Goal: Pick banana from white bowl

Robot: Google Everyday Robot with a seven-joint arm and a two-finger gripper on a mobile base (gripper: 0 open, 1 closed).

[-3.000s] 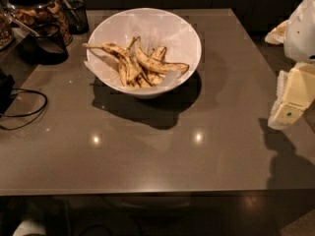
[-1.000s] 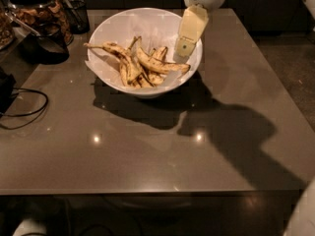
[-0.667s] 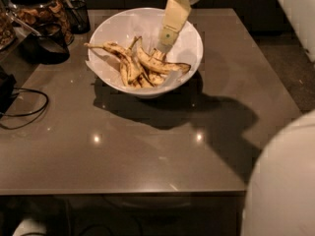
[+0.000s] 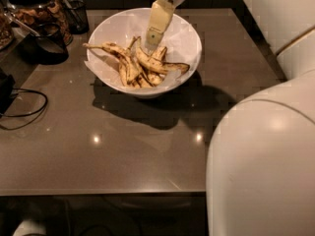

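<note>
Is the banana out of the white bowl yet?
No, the banana lies inside the white bowl, the gripper poised just above it.

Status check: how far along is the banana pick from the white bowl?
Approach looks done: the gripper hangs above the white bowl, its tip close to the upper end of the banana. In hand: lining up on that long banana with the dark tip. Left: grasping and lifting it out; the banana lies in the bowl, not raised.

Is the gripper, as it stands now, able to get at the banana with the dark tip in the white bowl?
Probably yes. The gripper hangs over the open white bowl, just above the banana, which lies on top of the pile with nothing over it.
</note>
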